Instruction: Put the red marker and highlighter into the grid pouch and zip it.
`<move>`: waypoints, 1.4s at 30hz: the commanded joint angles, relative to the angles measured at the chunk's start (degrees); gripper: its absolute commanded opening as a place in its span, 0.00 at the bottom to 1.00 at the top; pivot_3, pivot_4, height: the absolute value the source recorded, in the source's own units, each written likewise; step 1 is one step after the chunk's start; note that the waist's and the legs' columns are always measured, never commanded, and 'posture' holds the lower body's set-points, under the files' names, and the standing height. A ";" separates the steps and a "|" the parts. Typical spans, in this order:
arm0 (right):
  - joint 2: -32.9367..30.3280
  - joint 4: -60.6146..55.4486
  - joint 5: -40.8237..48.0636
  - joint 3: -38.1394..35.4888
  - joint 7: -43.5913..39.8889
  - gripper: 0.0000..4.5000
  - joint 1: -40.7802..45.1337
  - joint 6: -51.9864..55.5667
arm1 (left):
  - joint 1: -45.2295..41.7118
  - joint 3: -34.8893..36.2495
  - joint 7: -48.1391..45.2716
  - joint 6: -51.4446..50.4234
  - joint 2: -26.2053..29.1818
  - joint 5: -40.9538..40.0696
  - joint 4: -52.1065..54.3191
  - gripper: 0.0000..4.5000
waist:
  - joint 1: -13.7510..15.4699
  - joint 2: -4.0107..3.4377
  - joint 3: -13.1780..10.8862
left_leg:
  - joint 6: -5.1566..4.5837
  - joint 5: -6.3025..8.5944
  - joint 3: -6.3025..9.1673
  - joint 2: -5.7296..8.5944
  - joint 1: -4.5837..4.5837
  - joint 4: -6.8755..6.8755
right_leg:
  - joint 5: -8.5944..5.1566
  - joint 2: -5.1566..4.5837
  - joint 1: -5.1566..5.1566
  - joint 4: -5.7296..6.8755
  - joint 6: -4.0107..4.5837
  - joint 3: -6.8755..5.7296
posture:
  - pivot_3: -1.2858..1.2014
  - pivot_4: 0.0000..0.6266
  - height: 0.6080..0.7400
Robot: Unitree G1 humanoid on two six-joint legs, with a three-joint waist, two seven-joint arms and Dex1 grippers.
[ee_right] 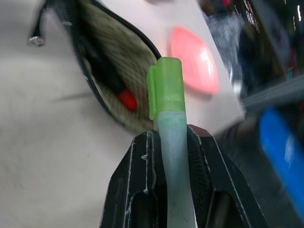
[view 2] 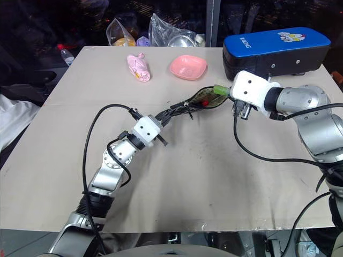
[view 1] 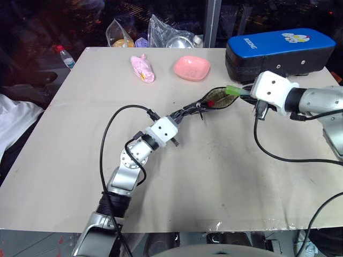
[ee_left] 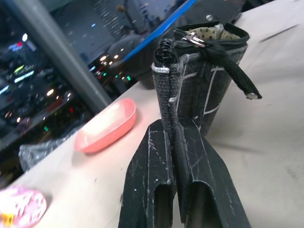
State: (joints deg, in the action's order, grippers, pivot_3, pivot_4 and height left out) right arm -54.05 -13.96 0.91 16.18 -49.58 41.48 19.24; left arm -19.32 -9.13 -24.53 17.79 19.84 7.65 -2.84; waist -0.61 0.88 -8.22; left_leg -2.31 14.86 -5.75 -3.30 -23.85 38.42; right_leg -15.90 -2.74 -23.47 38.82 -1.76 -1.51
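**Highlighter held at the open mouth of the grid pouch**

The highlighter (ee_right: 169,142) lies lengthwise between the fingers of the right gripper (view 1: 242,92), which is clenched on its pale barrel; its bright green cap end points left, toward the open mouth of the grid pouch (view 1: 217,99), and sits just at the pouch's right end. The pouch's long axis runs from near-left to far-right across the middle of the table (view 1: 225,187). Its mouth gapes, showing a tan dotted lining, and the red marker (ee_right: 124,97) lies inside, its red part visible against the lining with a dark part running deeper in. The left gripper (ee_left: 176,142) is clamped tight on the pouch's near-left end, holding that fabric edge between its two black fingers; the zipper pull and its black cord hang beside that end.

The table is a pale beige board. At its far side lie a pink dish (view 1: 191,67), a pink wrapped packet (view 1: 142,68), and a large blue-and-black case (view 1: 278,51) at the far right. Clear plastic bags (view 1: 166,33) and a small bottle (view 1: 65,55) sit beyond the far edge, against a dark background.

The left arm reaches from the near edge diagonally toward the far right. The right arm comes in from the right, its gripper pointing left.
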 commanded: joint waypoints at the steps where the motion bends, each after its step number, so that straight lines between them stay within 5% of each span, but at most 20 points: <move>1: -0.14 2.56 -3.89 0.68 -2.91 0.03 1.88 -8.71 | -1.16 -0.02 -0.02 1.99 0.23 0.12 1.16 0.00 | 0.03 0.00 0.00 | 0.07 -0.04 -0.02 0.00 0.00 0.00 | 0.00 0.00 0.00 0.00 0.00 0.00 | 0.52 0.24 0.98; 12: 4.33 12.39 -11.47 3.95 -8.28 0.03 7.29 -26.43 | -1.51 -1.75 -1.76 3.70 0.06 0.21 2.23 0.00 | 0.06 -0.07 -0.05 | 0.10 -0.06 -0.14 -0.03 0.02 0.04 | 0.00 -0.02 -0.01 0.01 0.00 0.03 | 0.52 0.24 0.98; 23: 16.34 17.61 -8.00 2.50 -8.97 0.03 6.92 -24.16 | -2.00 -2.55 -2.14 2.92 -1.45 -0.65 2.43 0.00 | 0.15 -0.13 -0.09 | 0.12 -0.07 -0.17 -0.04 0.02 0.10 | 0.01 -0.01 -0.01 0.07 0.00 0.04 | 0.52 0.24 0.98; 25: 15.36 16.97 -7.31 1.35 -10.14 0.30 6.72 -22.27 | -1.85 -2.44 -1.99 2.39 -1.51 -0.49 2.38 0.00 | 0.45 -0.13 -0.09 | 0.12 -0.07 -0.16 -0.04 0.02 0.10 | 0.00 -0.03 -0.01 0.05 0.00 0.02 | 0.52 0.24 0.98; 30: 11.40 11.00 -1.47 -6.31 -11.17 0.79 5.77 -7.93 | -1.88 -2.14 -1.48 2.04 -1.53 0.23 1.67 0.00 | 1.24 -0.14 -0.09 | 0.11 -0.07 -0.16 -0.04 0.00 0.11 | 0.01 -0.05 0.00 0.04 0.00 0.02 | 0.52 0.24 0.98; 36: 8.93 -3.20 9.82 -14.48 -10.11 0.79 4.56 22.21 | -1.64 -1.90 -1.46 1.77 -1.36 0.03 1.70 0.00 | 1.24 -0.15 -0.09 | 0.11 -0.06 -0.11 -0.07 0.01 0.10 | 0.01 -0.04 -0.01 0.07 0.00 0.01 | 0.52 0.24 0.98; 42: 17.43 -19.43 27.11 -23.20 -3.84 0.79 0.71 61.17 | -2.34 -2.02 -1.42 1.71 -1.65 0.08 1.00 0.00 | 1.25 -0.15 -0.09 | 0.08 -0.05 -0.02 -0.13 0.00 0.08 | 0.02 -0.28 0.00 0.11 0.03 0.01 | 0.52 0.24 0.98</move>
State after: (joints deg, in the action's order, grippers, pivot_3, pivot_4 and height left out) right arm -37.99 -28.87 23.73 -3.81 -55.43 42.28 71.84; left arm -20.61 -11.38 -26.38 19.07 18.38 7.79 -2.85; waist 0.64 0.73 -8.31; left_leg -2.25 14.82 -5.72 -3.43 -23.86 38.50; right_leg -15.88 -3.03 -23.46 38.95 -1.74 -1.49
